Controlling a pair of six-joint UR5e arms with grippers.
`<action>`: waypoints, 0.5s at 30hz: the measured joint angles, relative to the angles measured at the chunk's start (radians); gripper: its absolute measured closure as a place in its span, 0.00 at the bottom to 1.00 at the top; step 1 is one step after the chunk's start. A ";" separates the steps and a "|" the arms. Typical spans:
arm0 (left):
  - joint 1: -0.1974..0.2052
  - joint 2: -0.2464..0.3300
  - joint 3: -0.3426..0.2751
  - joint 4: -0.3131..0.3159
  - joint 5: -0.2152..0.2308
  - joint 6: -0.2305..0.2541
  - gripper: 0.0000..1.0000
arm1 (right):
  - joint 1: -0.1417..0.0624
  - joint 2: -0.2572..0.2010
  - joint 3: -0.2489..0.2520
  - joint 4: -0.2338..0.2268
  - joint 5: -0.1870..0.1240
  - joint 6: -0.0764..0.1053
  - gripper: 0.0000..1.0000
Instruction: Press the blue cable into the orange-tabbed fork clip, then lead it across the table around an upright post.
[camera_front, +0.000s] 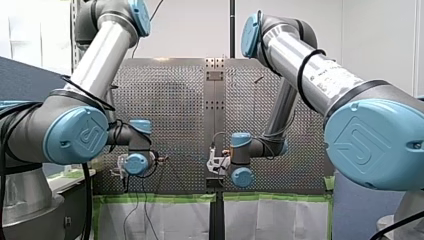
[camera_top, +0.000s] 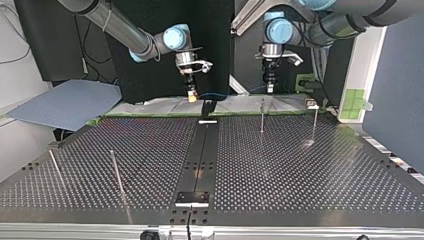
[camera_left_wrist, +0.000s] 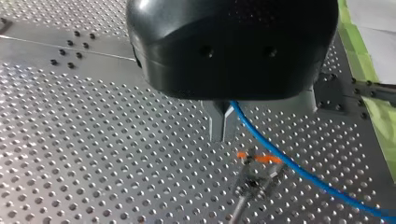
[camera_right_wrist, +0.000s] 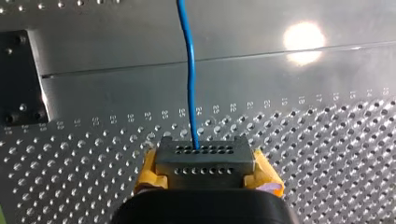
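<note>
- At the top view's left, two slim upright metal posts (camera_top: 117, 172) stand on the perforated metal table (camera_top: 300, 170), well apart from both grippers.
- Next comes my right gripper (camera_top: 191, 96), with yellow pads, above the table's far edge. Its jaws are closed on a dark grey block with holes at the end of the thin, round blue cable (camera_right_wrist: 189, 70), which leaves from between the pads in the right wrist view.
- The blue cable runs through the air from that gripper to the other one, off the table surface.
- I judge it light, limp and smooth-sheathed, so it will sag and may slide in a loose pinch. It is best held close beside the clip, where a short span is stiff enough to push down.
- My left gripper (camera_top: 270, 89) is black, and its metal fingers (camera_left_wrist: 215, 122) are closed together on the cable, which emerges at their side.
- The small orange-tabbed metal fork clip (camera_left_wrist: 254, 164) sits under and just ahead of those fingers. The cable passes just beside its tabs and looks not yet seated.
- Two further posts (camera_top: 262, 116) stand near this gripper.
</note>
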 joint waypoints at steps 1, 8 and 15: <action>0.001 -0.008 0.005 0.002 -0.001 0.001 1.00 | 0.001 0.002 -0.003 0.000 -0.009 -0.001 1.00; 0.005 -0.077 0.051 0.024 -0.021 -0.004 1.00 | 0.011 0.044 -0.037 0.017 -0.043 -0.019 1.00; 0.011 -0.137 0.070 0.021 -0.043 -0.004 1.00 | 0.017 0.085 -0.076 0.050 -0.060 -0.038 1.00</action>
